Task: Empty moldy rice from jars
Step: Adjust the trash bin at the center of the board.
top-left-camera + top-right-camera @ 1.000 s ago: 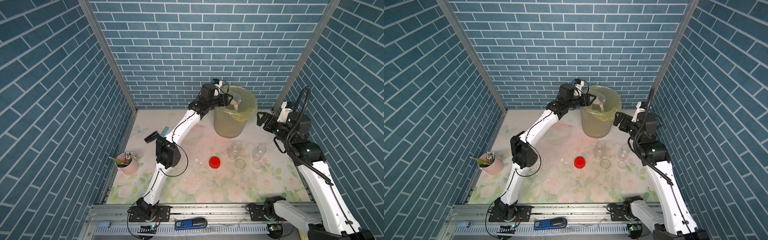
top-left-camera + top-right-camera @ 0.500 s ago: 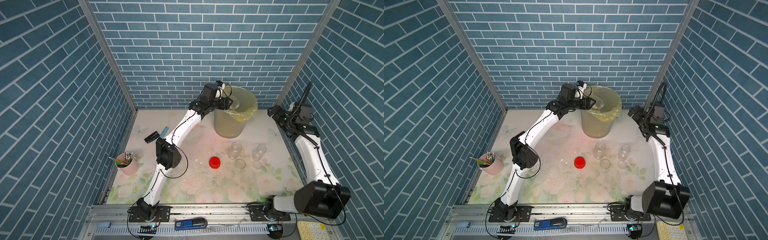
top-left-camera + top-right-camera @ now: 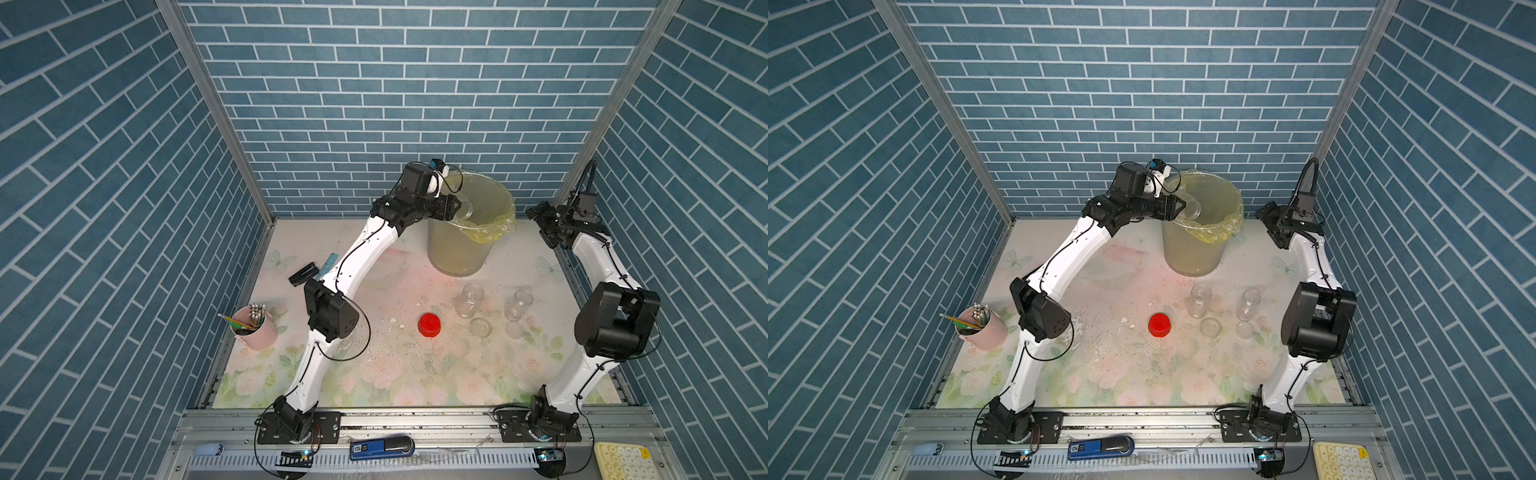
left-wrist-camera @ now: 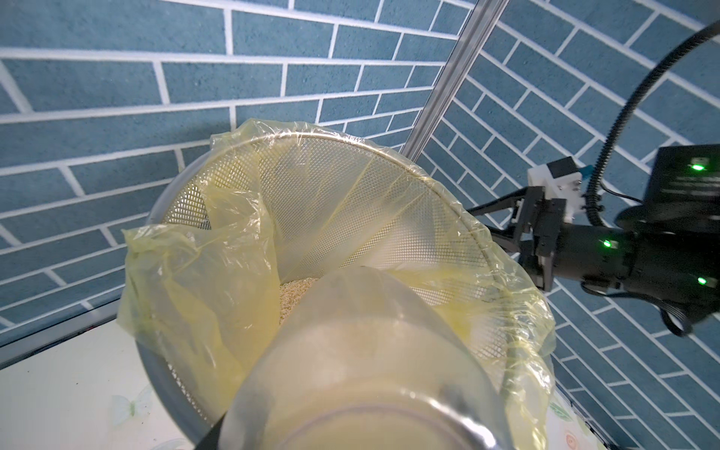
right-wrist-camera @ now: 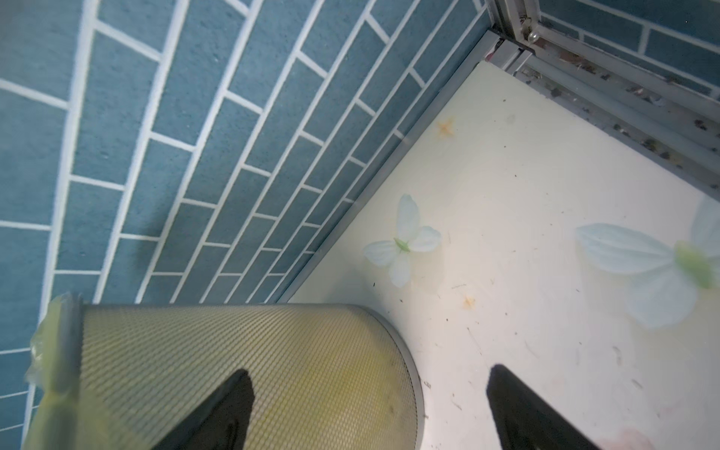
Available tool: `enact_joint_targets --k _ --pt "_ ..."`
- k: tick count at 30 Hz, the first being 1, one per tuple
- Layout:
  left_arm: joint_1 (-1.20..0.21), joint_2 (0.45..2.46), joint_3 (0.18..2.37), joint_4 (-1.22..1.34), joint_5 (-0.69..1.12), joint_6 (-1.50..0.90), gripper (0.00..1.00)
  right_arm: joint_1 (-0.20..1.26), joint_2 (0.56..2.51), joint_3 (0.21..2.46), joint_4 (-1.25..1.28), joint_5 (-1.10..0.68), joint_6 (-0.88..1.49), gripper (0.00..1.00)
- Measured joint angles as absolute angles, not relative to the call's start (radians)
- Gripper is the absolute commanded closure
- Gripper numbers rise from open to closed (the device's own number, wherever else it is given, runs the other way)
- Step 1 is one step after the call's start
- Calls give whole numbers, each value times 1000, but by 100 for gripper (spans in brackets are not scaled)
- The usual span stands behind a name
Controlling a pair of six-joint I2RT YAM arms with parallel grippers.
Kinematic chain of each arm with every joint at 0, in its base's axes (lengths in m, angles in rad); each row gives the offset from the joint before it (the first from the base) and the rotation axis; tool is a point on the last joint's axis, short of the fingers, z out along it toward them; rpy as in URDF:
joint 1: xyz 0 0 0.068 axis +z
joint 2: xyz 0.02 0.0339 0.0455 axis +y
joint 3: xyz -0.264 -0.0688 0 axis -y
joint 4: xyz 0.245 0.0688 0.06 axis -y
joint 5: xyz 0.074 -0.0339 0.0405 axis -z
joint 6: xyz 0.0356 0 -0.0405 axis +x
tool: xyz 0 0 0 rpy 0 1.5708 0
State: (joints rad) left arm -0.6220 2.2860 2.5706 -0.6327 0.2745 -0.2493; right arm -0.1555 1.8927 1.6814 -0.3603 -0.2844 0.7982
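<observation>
My left gripper (image 3: 458, 207) is shut on a clear jar (image 3: 466, 210), tipped mouth-down over the bin (image 3: 457, 253) lined with a yellow bag. In the left wrist view the jar (image 4: 362, 350) fills the foreground and moldy rice (image 4: 296, 289) lies inside the bin (image 4: 331, 195). Two open jars (image 3: 473, 300) (image 3: 518, 304) stand upright on the table, with two clear lids (image 3: 481, 327) (image 3: 514, 329) and a red cap (image 3: 429, 324) in front of them. My right gripper (image 3: 536, 212) hangs open beside the bin's right side; the right wrist view shows that gripper (image 5: 370, 389) holding nothing.
A pink pencil cup (image 3: 254, 328) stands at the left edge. A black object (image 3: 303, 274) and a blue strip (image 3: 328, 266) lie behind the left arm. White crumbs are scattered mid-table. Brick walls close in at the back and both sides.
The right arm has pulled back from above the table's jars into the far right corner, and its jaws have narrowed slightly. The left arm holds the tipped jar in nearly the same place.
</observation>
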Motion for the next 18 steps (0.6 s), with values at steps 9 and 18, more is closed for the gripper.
enact_joint_targets --k 9,18 --pt "-622 2273 2571 -678 274 -230 78 -97 2187 2026 -500 -295 775 6" --pt "-621 2237 2571 -712 268 -204 77 28 2240 2074 -570 -276 719 6"
